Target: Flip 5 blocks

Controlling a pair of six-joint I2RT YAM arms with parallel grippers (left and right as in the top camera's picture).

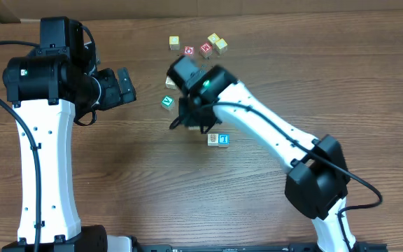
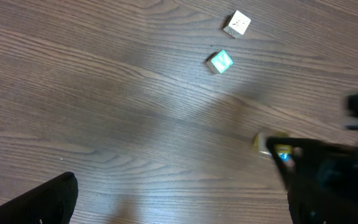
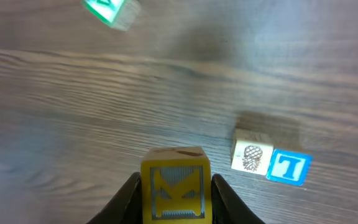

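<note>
From above, the left arm's end effector (image 1: 124, 85) hangs over the worktop (image 1: 313, 77) with its jaws apart and nothing between them. The right end effector (image 1: 191, 117) is held above mid-table. A green block (image 1: 167, 103) and a cream block (image 1: 170, 82) lie just to its left. A pineapple block (image 1: 213, 139) and a blue block (image 1: 223, 139) lie touching just below it. Two red blocks (image 1: 206, 49) sit farther back among three yellowish blocks (image 1: 220, 46).

The left wrist camera shows the cream block (image 2: 237, 23), the green block (image 2: 220, 61) and, blurred, a yellow block (image 2: 272, 144) at the tip of the dark right arm.

The right wrist camera shows the fingers (image 3: 126, 199) clamped on the yellow block (image 3: 175, 186), its K face toward the lens. The pineapple block (image 3: 252, 157) and the blue T block (image 3: 288, 168) lie to its right.
</note>
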